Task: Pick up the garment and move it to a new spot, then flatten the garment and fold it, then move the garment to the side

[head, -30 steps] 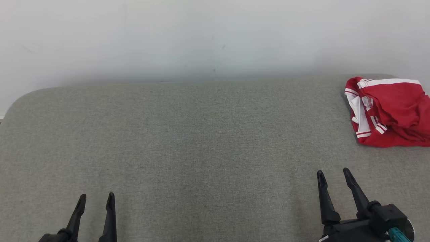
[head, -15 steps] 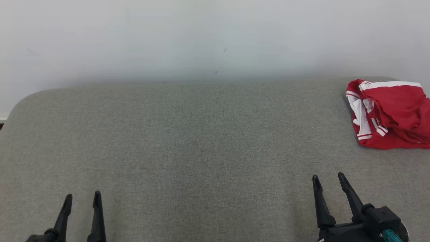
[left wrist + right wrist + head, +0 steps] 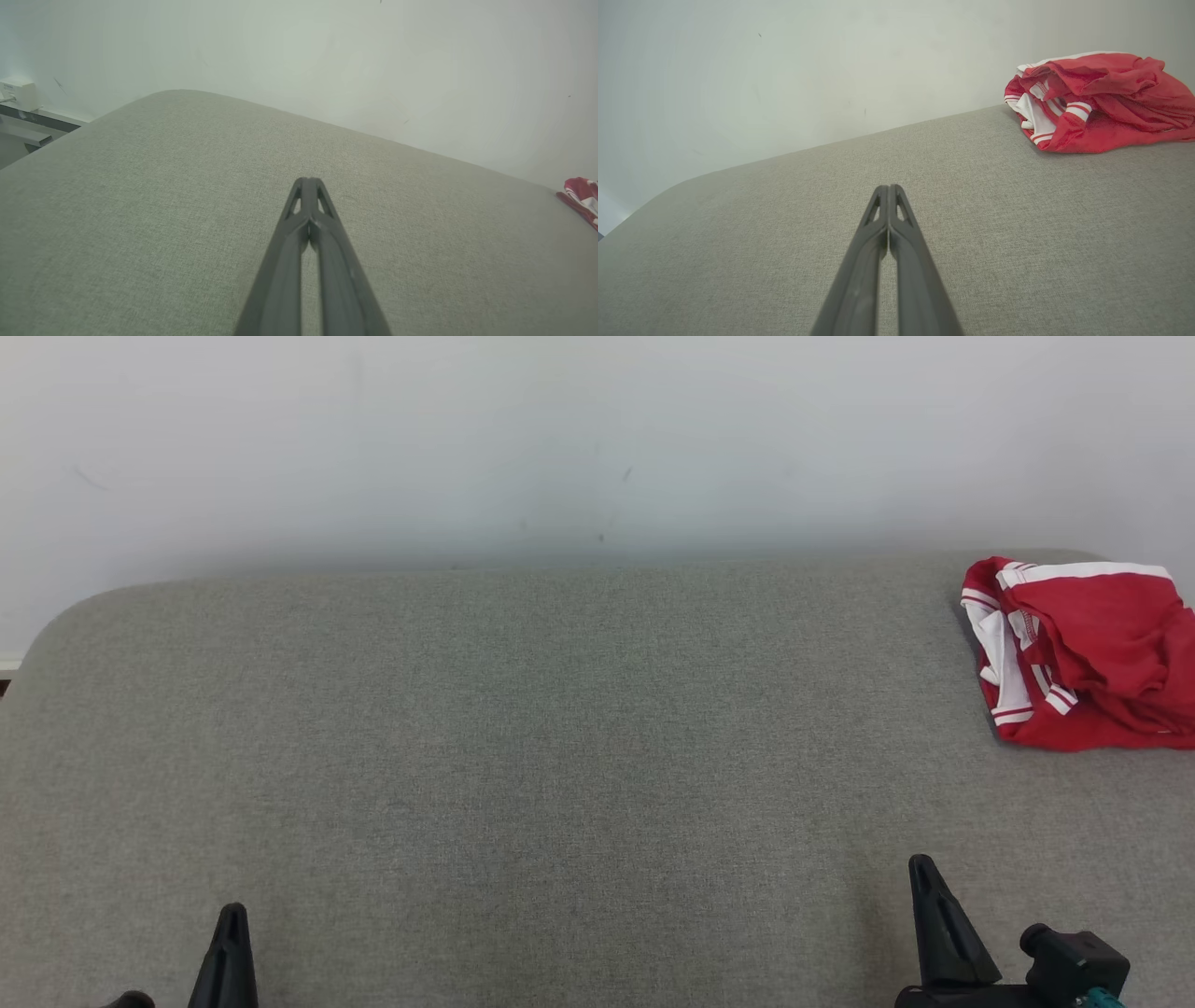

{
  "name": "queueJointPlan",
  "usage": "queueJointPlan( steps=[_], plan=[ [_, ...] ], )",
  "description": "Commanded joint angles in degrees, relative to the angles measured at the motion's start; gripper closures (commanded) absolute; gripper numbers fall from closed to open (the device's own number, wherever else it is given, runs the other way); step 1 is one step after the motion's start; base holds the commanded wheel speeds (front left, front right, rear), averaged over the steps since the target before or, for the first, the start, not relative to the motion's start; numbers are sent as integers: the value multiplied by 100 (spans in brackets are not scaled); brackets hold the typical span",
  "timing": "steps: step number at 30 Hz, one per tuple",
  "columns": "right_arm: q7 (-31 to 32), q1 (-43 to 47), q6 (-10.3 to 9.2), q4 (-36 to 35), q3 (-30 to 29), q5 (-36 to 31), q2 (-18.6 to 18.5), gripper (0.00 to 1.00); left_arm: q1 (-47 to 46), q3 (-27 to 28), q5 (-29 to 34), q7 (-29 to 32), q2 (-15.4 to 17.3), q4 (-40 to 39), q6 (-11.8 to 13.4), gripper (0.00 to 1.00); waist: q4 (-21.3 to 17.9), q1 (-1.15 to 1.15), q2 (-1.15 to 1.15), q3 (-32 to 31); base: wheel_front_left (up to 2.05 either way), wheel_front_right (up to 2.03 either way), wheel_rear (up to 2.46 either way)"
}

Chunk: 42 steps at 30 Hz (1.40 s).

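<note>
At the far right of the padded surface (image 3: 560, 728), close to its back edge: garment (image 3: 1088, 658). Behind, along the whole back edge: wall (image 3: 560, 429). Over the near side, left gripper (image 3: 231, 913) at left, right gripper (image 3: 922, 866) at right (garment well beyond it, farther right). Past the surface's left end, against the wall: small box (image 3: 16, 93).

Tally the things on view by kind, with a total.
Garment, red and white, crumpled: 1
Pincers, both shut: 2 (left pincer, right pincer)
Grey padded surface: 1
Total: 4
</note>
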Motion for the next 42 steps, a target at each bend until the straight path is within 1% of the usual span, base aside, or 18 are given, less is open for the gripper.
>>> queueJointPlan(
  steps=[1,2,5,6,21,42],
  plan=[
    [51,-123,-1,-90,-43,270,-18,100,-155,14,-257,48,33,-64,-5,100,-2,0,0,0,0,0,0],
    [99,-142,-1,-87,-61,492,-23,100,-172,0,-474,95,31,-61,-6,100,-3,0,0,-1,0,0,0],
    [169,-169,-1,-84,-88,814,-29,100,-198,-18,-788,167,30,-55,-8,100,-6,0,0,-1,0,0,0],
    [169,-169,-1,-84,-88,814,-29,100,-198,-18,-788,167,30,-55,-8,100,-6,0,0,-1,0,0,0],
    [491,-276,-3,-78,-222,2250,-46,100,-340,-65,-2194,516,22,8,-17,100,-18,0,0,-5,0,0,0],
    [886,-399,-5,-70,-402,3882,-46,100,-521,-99,-3802,938,11,103,-29,100,-36,0,0,-10,0,0,0]
  ],
)
